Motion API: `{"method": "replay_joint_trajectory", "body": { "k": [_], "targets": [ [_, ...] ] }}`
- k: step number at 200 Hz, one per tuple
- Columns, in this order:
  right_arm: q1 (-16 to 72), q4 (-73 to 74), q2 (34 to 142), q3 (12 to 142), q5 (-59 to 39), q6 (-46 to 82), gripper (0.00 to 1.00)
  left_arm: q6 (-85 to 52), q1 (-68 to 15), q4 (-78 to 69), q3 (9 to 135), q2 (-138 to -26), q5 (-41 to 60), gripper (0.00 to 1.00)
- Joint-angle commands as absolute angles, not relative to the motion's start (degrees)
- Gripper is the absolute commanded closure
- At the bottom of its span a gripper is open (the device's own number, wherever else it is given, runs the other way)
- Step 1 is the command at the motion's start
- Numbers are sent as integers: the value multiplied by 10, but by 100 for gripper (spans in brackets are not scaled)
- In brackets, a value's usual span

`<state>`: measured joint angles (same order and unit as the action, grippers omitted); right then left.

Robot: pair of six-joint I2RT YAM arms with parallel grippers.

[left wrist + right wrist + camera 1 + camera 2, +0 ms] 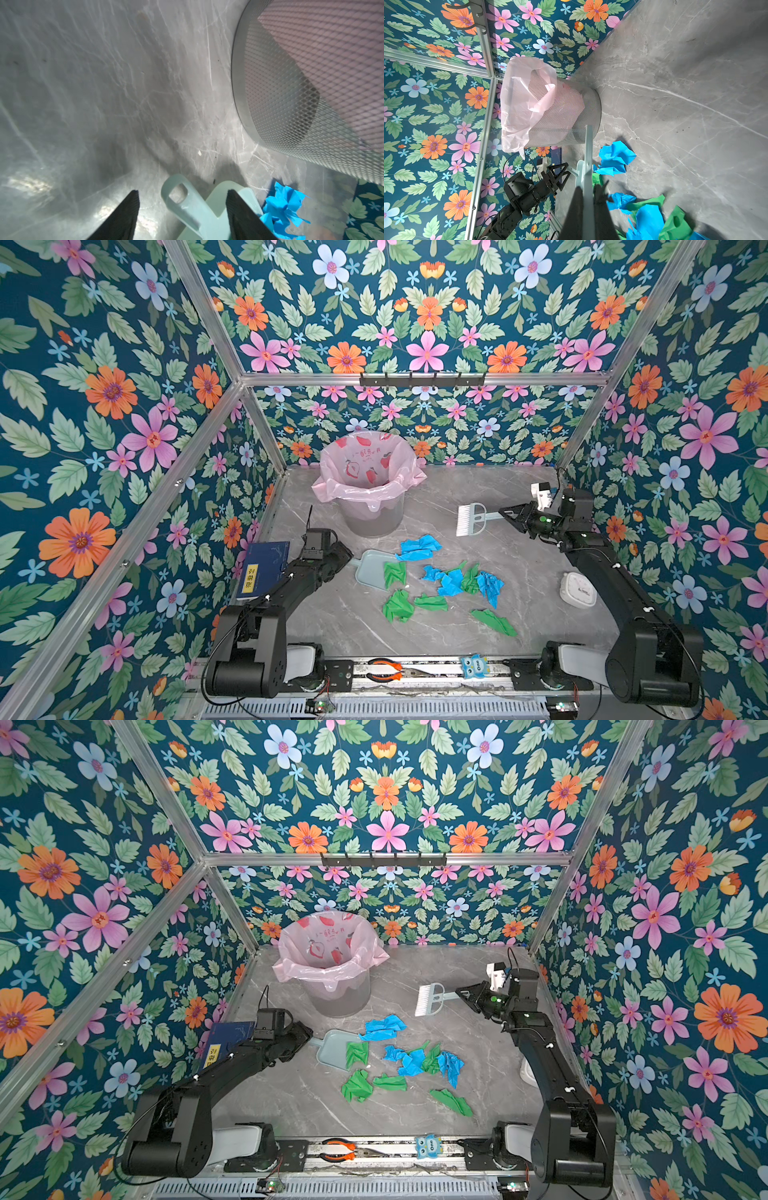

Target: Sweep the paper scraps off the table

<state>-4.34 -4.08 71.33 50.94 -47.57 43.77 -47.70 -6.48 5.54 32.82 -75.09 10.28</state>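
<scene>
Both top views: sweeping tools flank a heap of paper scraps [451,580] at the middle of the grey counter [478,626].

On the counter, the mesh bin [370,514] with its pink liner stands at 11 o'clock, likely the final dump spot. At 2 o'clock the right claw [509,514] is clenched on the brush [469,519] handle, bristle head reaching toward the middle, placed, I judge, to drag paper inward. At 9 o'clock the left claw [347,558] is released, its fingers [124,214] straddling the dustpan [370,572] handle. The pan lies flat, mouth toward the heap, so swept paper can slide in. Crumpled blue and green scraps remain uncleared.
</scene>
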Motion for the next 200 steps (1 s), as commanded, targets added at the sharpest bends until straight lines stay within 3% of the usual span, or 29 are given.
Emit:
{"method": "replay_joint_trajectory", "body": {
  "k": [1, 64, 200],
  "targets": [
    [-43, -44, 712, 511, -471, 430, 100, -452, -64, 67, 336, -766, 92, 31],
    [-43, -50, 705, 507, -466, 423, 100, -447, -64, 55, 357, -809, 124, 47],
    [-43, -44, 707, 498, -465, 422, 100, -476, -65, 36, 351, -809, 127, 64]
  ]
}}
